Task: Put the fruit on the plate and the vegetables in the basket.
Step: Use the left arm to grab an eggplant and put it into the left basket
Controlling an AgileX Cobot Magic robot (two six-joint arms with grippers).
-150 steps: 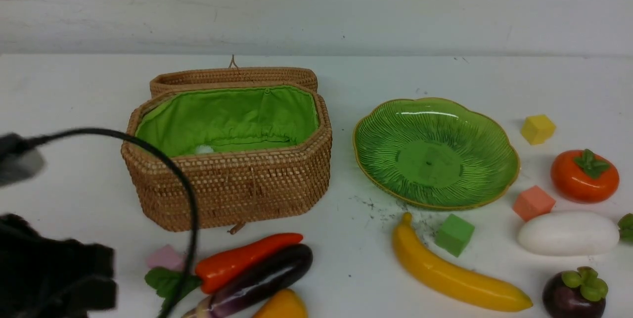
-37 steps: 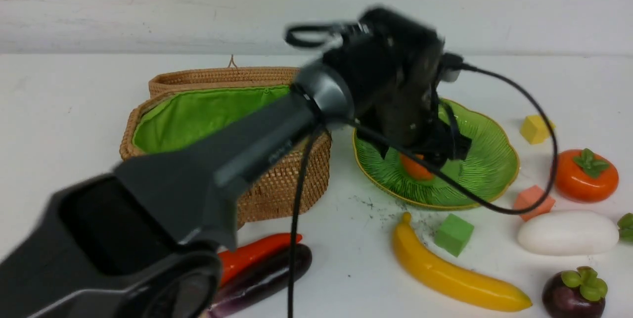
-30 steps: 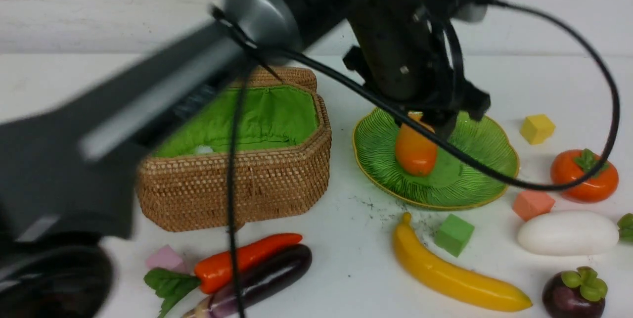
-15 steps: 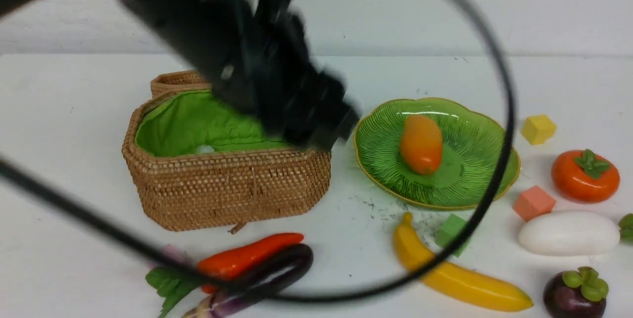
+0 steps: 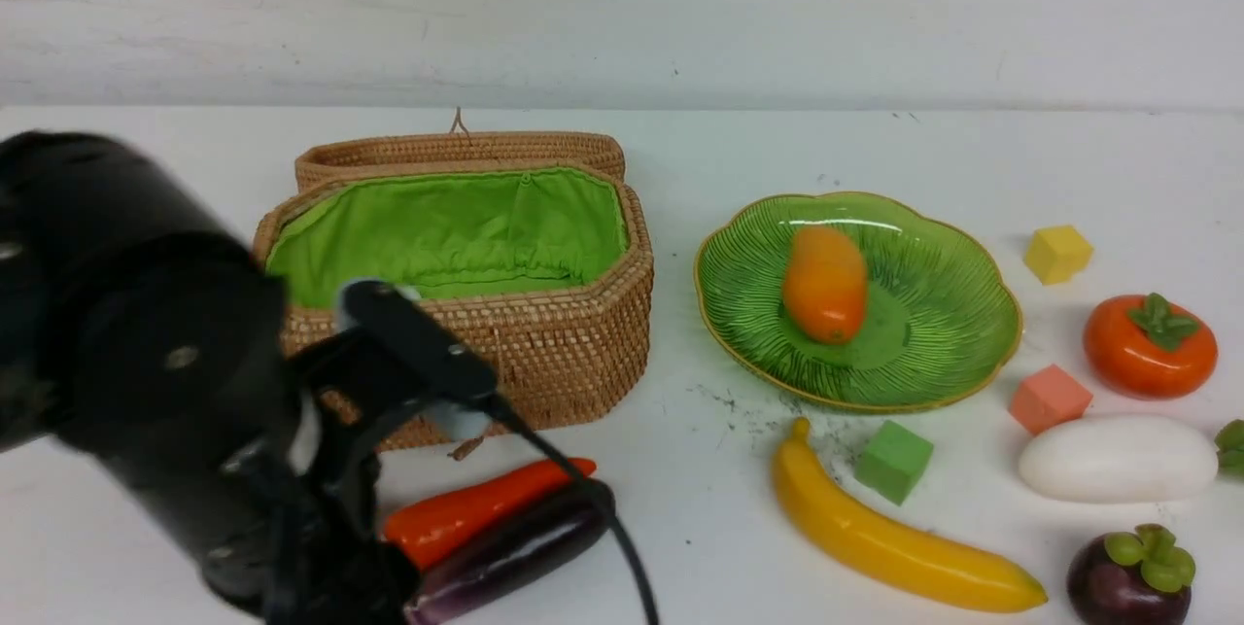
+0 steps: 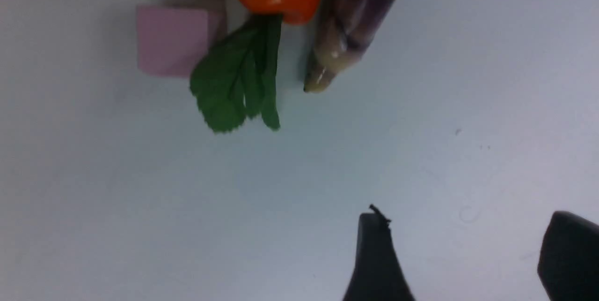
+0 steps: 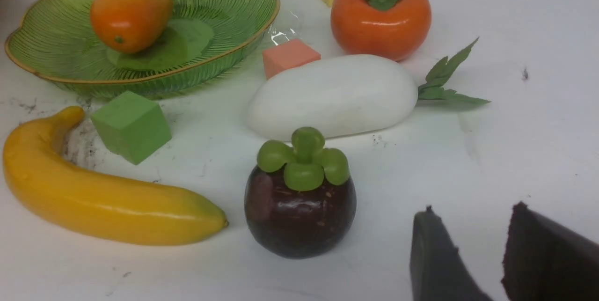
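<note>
Mango (image 5: 824, 283) lies in the green plate (image 5: 948, 246), one fruit sorted. My left tool (image 6: 468, 245) hangs empty, fingers apart, over the bench (image 6: 140, 198) near the carrot (image 5: 486, 508) and eggplant (image 5: 515, 552), lying together before the basket (image 5: 554, 363); likely basket-bound. My right tool (image 7: 472, 231) sits apart and empty beside the mangosteen (image 7: 299, 212).

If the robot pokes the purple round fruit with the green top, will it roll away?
Probably, yes. The mangosteen looks round, so a sideways push could send it rolling across the flat table. Its skin is glossy, so a grip may slip. The bumpy green cap might stop it rolling far.
</note>
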